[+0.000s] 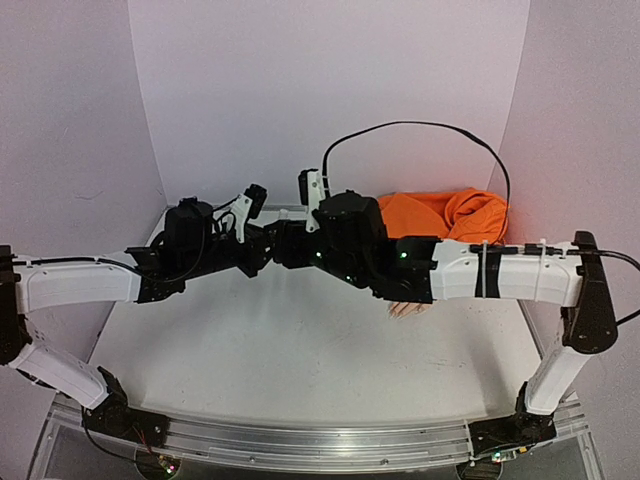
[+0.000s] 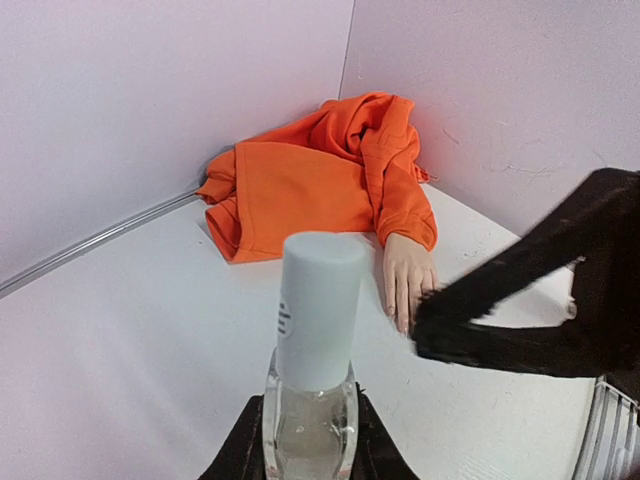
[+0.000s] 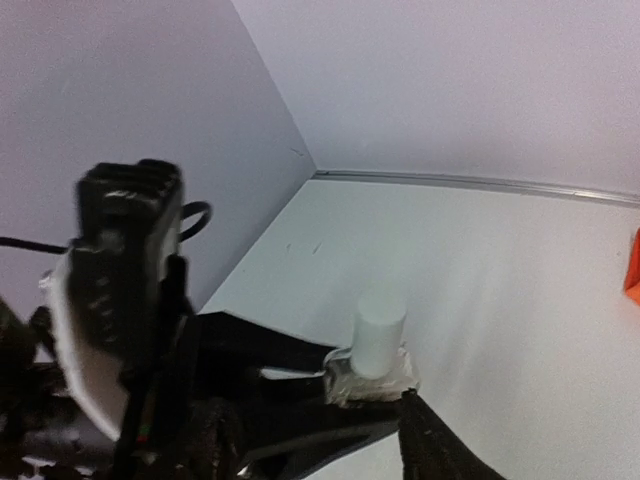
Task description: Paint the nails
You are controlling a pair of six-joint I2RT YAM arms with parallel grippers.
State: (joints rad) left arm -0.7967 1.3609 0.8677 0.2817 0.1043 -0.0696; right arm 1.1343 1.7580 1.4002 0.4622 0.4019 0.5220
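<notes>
While the left gripper (image 2: 308,442) is clamped tight on that little clear bottle (image 2: 310,420), white cap (image 2: 318,300) on, where are the nails (image 2: 392,310) sitting relative to the fingers? — tinker42

They're on the mannequin hand (image 2: 407,270), lying flat toward the back right corner of the table (image 2: 120,340). Orange sleeve (image 2: 300,190) is bunched up in the corner itself, fingertips aimed at the near edge. From the top cam both grippers meet over the back middle of the table, so the nails are well off to their right, poking out from under the right forearm (image 1: 500,270). And the right gripper (image 2: 430,335) is near the cap, not touching it, jaws parted partway, nothing in them. In the left wrist cam its tip overlaps the fingertips, but I can't tell any contact from that. — yam_fan
</notes>
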